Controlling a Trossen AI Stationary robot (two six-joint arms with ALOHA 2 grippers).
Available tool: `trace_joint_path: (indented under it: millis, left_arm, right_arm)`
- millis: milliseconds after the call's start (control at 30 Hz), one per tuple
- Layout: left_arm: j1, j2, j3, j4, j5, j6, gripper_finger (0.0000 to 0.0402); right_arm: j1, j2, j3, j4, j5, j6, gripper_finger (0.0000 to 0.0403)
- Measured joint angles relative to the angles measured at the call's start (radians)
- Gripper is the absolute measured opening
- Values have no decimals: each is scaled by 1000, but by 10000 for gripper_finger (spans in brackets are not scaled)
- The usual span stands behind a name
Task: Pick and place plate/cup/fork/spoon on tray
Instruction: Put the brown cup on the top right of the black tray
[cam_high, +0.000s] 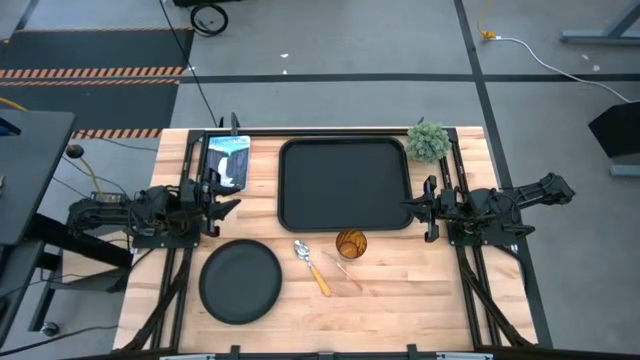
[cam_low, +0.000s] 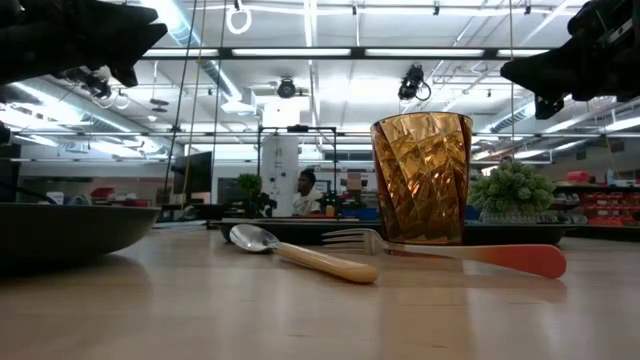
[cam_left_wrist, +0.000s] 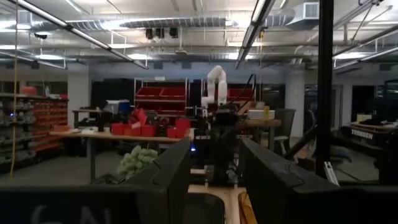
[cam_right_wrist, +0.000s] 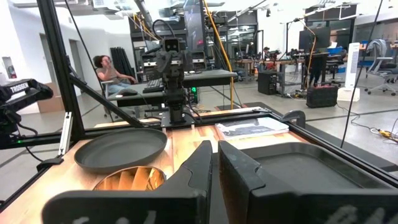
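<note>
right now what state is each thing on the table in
tray: empty
plate: flat on table, off tray
cup: upright, off tray
spoon: lying beside cup
fork: lying on table
left tool: open, raised
right tool: nearly closed, raised

Bare tray, plant cornerside

The left arm lies folded low at the tray's left side, its gripper pointing toward the tray, fingers slightly parted; the right arm lies folded at the tray's right side, its gripper at the tray's right rim, fingers nearly together, holding nothing.
</note>
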Motion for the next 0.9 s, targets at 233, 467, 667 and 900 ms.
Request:
trace_joint_path:
  millis: [233, 467, 667, 900]
  left_arm:
    - [1, 224, 2, 173, -83, 1, 144]
    - [1, 448, 92, 172, -142, -101, 144]
    - [1, 635, 205, 101, -142, -124, 144]
    - [1, 854, 329, -10, -60, -266, 144]
  right_arm:
    - [0, 0, 0, 0, 0, 0, 34]
    - [0, 0, 0, 0, 0, 0, 34]
    - [0, 0, 0, 0, 0, 0, 34]
    - [0, 0, 0, 0, 0, 0, 34]
